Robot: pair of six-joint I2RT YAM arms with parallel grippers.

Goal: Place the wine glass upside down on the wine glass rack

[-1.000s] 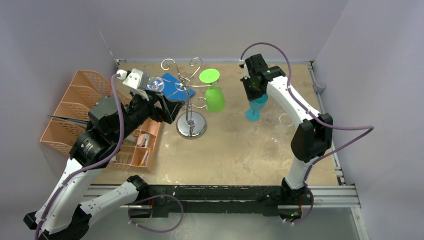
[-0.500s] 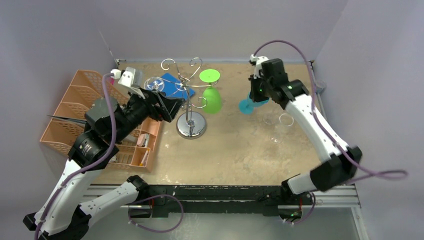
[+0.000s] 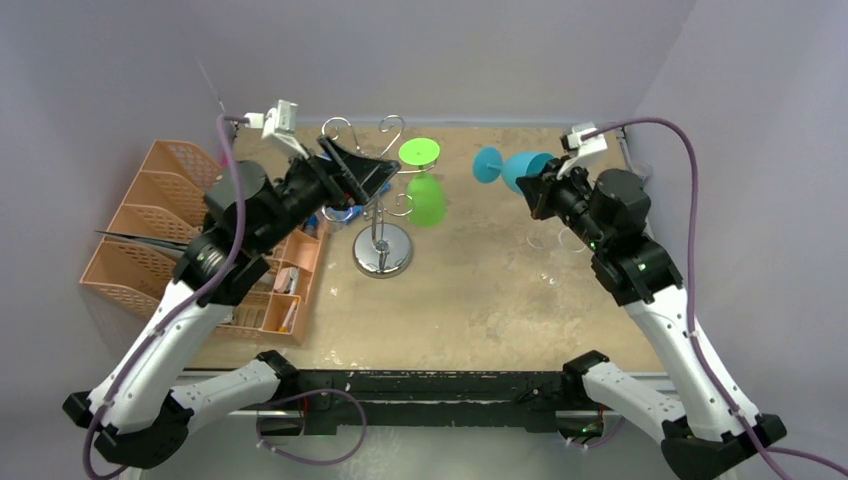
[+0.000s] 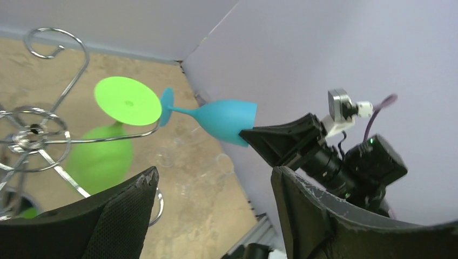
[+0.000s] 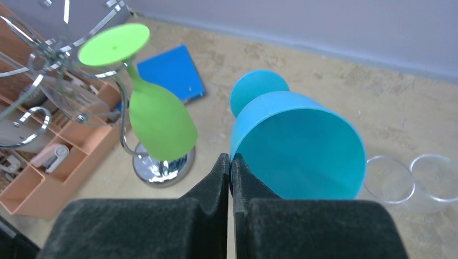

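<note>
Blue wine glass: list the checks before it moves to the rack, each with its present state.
1. Right gripper shut on the blue plastic wine glass rim: ok.
2. Glass upside down: not ok; it lies roughly level, foot toward the silver chrome wire rack.
3. Bare scroll arm available: ok, far side.
4. Left gripper clear of the rack: not ok; hangs open close to its top.
5. Green plastic wine glass out of the way: not ok; hangs on the nearest arm.

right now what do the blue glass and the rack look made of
The blue wine glass looks like plastic: opaque, matte teal, no transparency. The wine glass rack looks like chrome-plated metal wire: thin curled arms, mirror-bright round base.
</note>
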